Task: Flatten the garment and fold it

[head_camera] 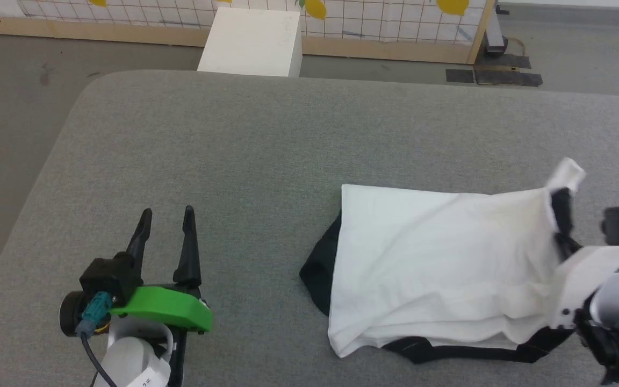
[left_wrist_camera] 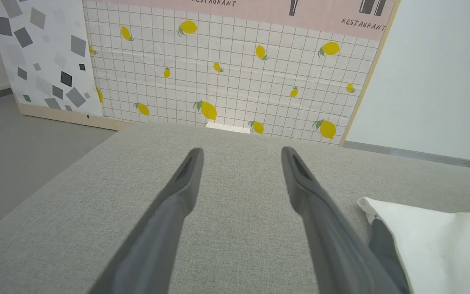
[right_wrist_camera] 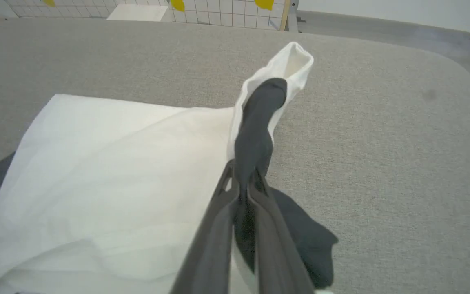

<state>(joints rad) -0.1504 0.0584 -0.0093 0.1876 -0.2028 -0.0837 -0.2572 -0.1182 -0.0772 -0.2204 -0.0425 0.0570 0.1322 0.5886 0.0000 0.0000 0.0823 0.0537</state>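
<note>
The garment [head_camera: 438, 258], soft white cloth with black sleeves showing at its left and near edges, lies part-folded on the right of the table [head_camera: 234, 140], its far right corner raised in a peak. The peak stands because the right gripper [right_wrist_camera: 245, 175] is clamped on it, fingers pressed together over white and black cloth, likely to carry a fold across. The left gripper [head_camera: 167, 215] hovers well apart over the gray, coarse-woven top, fingers spread, empty.

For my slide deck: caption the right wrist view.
Right gripper shut on a raised corner of the garment, over the grey table.
</note>
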